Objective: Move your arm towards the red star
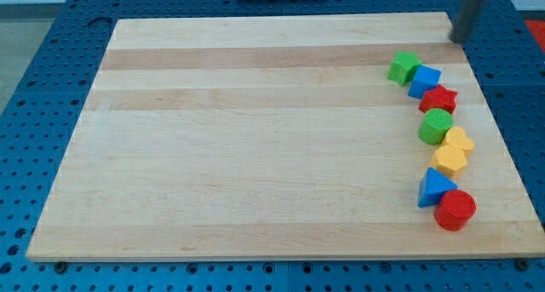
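Note:
The red star point(439, 99) lies near the view's right edge of the wooden board point(255, 139), between a blue cube point(424, 81) above it and a green cylinder point(435, 126) below it. My tip point(458, 40) is at the view's top right corner of the board, above and slightly right of the red star, clear of all blocks. A green star point(404, 67) sits at the top of the column of blocks.
Below the green cylinder come a yellow heart point(460, 140), a yellow hexagon point(449, 160), a blue triangle point(434, 188) and a red cylinder point(455, 210). The board rests on a blue pegboard table point(51, 37).

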You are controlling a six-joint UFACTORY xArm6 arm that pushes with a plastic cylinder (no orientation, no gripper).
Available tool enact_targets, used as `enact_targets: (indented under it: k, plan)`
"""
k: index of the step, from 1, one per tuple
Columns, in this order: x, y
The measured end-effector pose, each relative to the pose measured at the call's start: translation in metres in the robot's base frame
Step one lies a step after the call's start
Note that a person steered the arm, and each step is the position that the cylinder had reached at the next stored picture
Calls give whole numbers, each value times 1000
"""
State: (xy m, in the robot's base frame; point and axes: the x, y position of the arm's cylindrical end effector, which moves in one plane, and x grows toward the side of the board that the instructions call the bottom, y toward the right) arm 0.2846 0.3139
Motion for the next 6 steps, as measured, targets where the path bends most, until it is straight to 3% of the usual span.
enact_targets:
  k: [1, 2, 6]
  plan:
    - [44, 14]
    - [60, 10]
    - [88, -45]
